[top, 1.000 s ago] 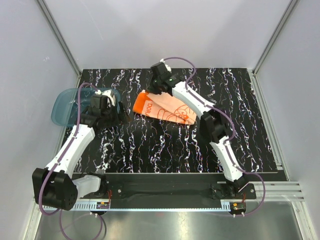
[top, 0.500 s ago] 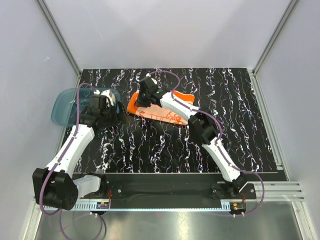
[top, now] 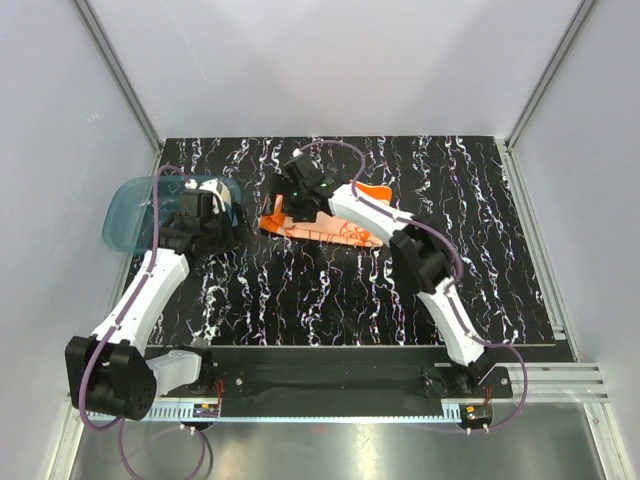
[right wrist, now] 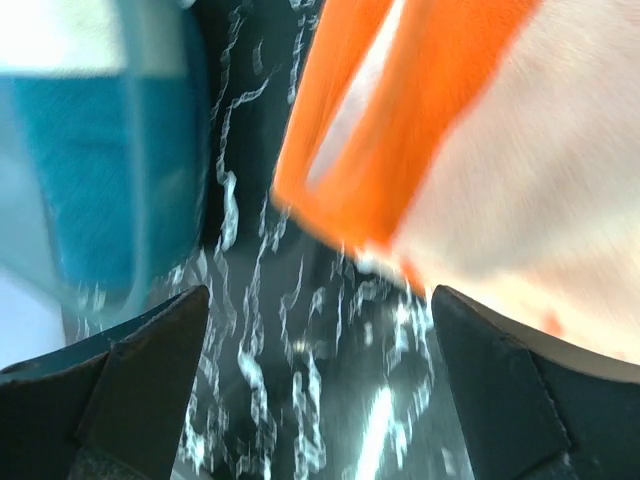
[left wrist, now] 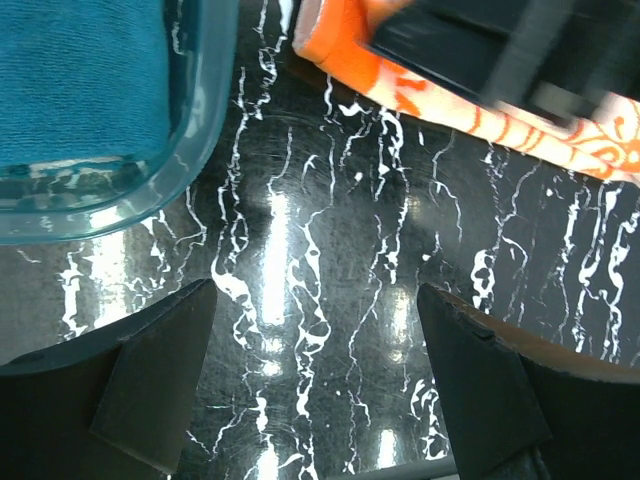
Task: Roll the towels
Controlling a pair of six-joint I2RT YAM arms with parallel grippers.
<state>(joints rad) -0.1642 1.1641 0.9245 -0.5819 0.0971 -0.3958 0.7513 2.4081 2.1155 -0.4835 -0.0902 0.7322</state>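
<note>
Pale grey walls with metal corner rails close in a black desk veined with white [top: 330, 300]. In the top view we see a translucent blue plastic tray [top: 122, 218] at the middle left of the frame, reaching past the desk's left edge. The left tool [top: 232, 228] sits just right of the tray. An orange cloth towel with a peach reverse and orange line print [top: 345, 232] lies crumpled near the centre of the frame, with one orange corner standing out to the right. The right tool [top: 283, 212] is at the towel's left end; from this view we cannot tell how its fingers stand.

In the left wrist view, a teal-blue cloth towel [left wrist: 80, 80] lies inside the tray, at the upper left. The orange towel runs along the top of the frame to the right edge, with a dark, blurred part of the right arm [left wrist: 500, 50] over it. The left tool's fingers [left wrist: 150, 390] stand wide apart at the bottom, with only bare desk between them.

The right wrist view is blurred. The right tool's fingers [right wrist: 500, 390] are spread wide at the bottom corners and grip nothing. The orange towel fills the upper right, with its pale reverse at the right edge. The teal-blue towel in the tray is at the left.
</note>
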